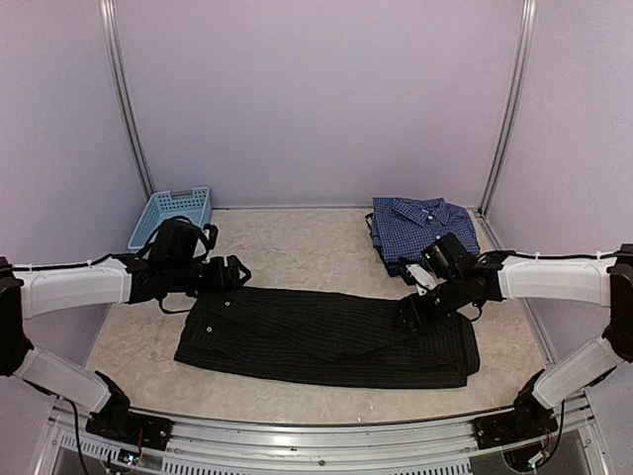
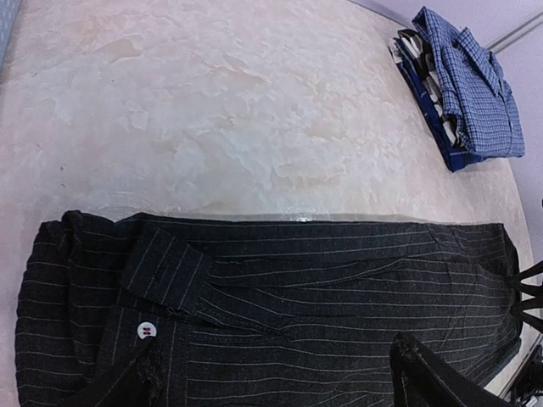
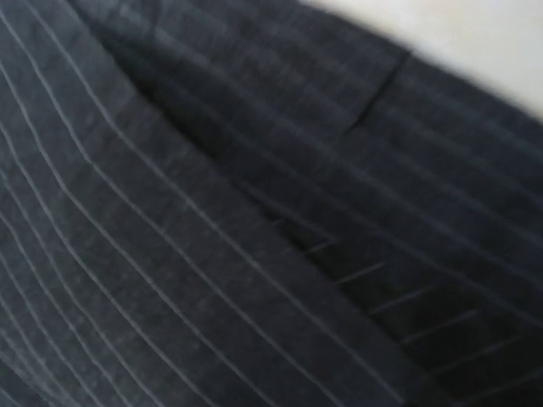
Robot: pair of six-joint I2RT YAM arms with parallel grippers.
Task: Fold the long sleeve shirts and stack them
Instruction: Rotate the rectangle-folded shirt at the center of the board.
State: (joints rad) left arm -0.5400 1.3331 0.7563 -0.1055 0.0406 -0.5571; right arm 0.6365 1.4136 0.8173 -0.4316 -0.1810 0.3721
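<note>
L gripper [image 1: 240, 272] is hovering open over black shirt [image 1: 326, 336]'s left end; R gripper [image 1: 407, 315] is sitting at its right end, state unclear. Blue shirt [image 1: 420, 226] is lying folded behind.

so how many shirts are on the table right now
2. A black pinstriped shirt lies spread across the near middle; a blue check shirt sits folded at the far right. Its stacked layers might hide another.

Left arm [image 1: 74, 282] & right arm [image 1: 554, 279]: white shells, blk joints, thin blk cables; left claw [image 1: 240, 271], right claw [image 1: 407, 315] blk.
</note>
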